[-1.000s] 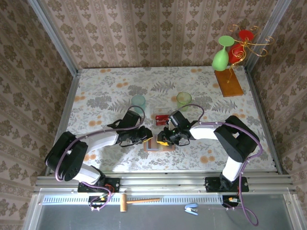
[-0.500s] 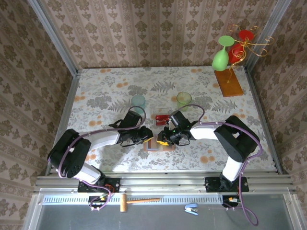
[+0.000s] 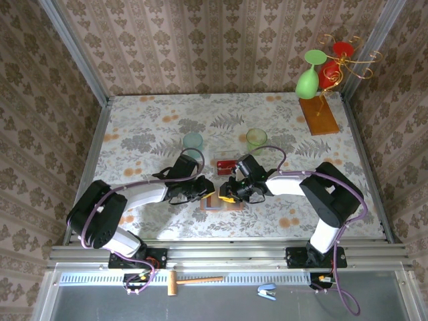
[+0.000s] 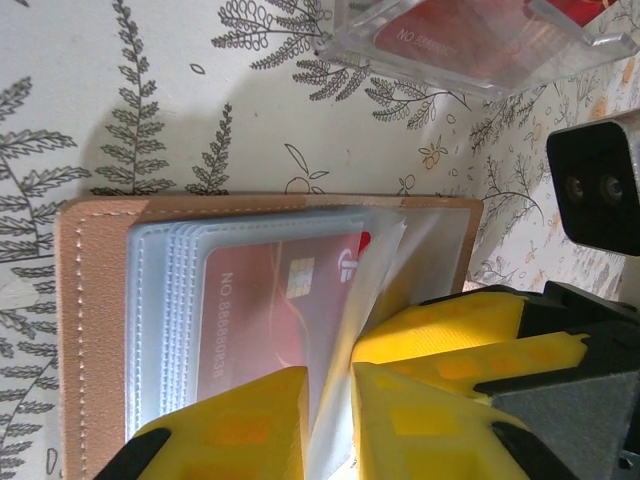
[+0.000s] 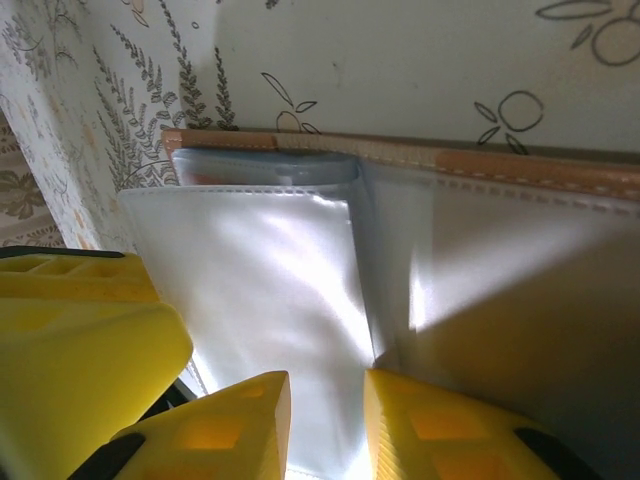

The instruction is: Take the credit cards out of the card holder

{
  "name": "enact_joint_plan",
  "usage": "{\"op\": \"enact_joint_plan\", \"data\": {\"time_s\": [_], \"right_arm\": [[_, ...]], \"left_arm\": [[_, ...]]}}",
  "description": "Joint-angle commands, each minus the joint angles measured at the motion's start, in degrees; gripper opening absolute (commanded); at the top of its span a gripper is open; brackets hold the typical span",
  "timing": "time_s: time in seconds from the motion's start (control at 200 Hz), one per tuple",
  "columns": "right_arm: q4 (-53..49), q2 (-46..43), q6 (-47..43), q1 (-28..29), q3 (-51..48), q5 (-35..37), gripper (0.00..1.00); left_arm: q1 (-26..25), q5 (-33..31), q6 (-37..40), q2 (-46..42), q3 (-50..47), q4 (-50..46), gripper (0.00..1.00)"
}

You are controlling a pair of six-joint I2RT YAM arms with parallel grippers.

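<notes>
Card holder (image 4: 90, 330): one red card (image 4: 265, 310) visible

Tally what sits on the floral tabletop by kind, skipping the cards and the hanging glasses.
Tumblers: 2 (pale blue-green tumbler, yellow-green tumbler)
Card holder: 1
Clear tray: 1
Glass stand: 1
Total: 5

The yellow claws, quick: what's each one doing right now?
Left gripper: part open around a clear sleeve of the card holder.
Right gripper: part open at another clear sleeve.
</notes>
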Motion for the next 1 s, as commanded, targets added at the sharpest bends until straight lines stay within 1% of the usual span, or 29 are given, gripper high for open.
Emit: {"op": "enact_joint_plan", "data": {"time_s": [0.0,0.275,0.55,0.775,0.925,0.94,0.995], "right_arm": [[-0.42,-2.14,0.45,-0.32,-0.39,-0.59,0.28],[-4.62,-6.76,-0.53,-0.52,0.56,1.21,0.32],[-10.94,-12.85,-3.21,-3.01,0.97,3.51,0.32],[-13.91,-17.23,-4.36,-5.15,-0.1,5.0,0.33],[-14.65,-18.8,-4.43,-6.38,-1.51,5.81,0.33],[-14.74,-20.45,-4.43,-6.48,-1.6,5.89,0.33],[-14.91,-21.48,-4.39,-6.82,-2.12,6.18,0.33]], "left_arm": [[-0.24,0.91,-0.46,0.15,-0.37,0.47,0.19],[-0.67,0.65,0.14,-0.7,0.93,-1.49,0.19],[-1.29,0.87,0.68,-1.52,3.51,-3.08,0.21],[-2.07,1.26,1.03,-0.71,5.96,-3.94,0.29],[-2.98,1.62,1.2,0.72,7.76,-3.99,0.32],[-3.11,1.68,1.21,0.92,7.84,-4.0,0.32],[-3.57,1.86,1.3,1.69,8.55,-3.96,0.34]]}}
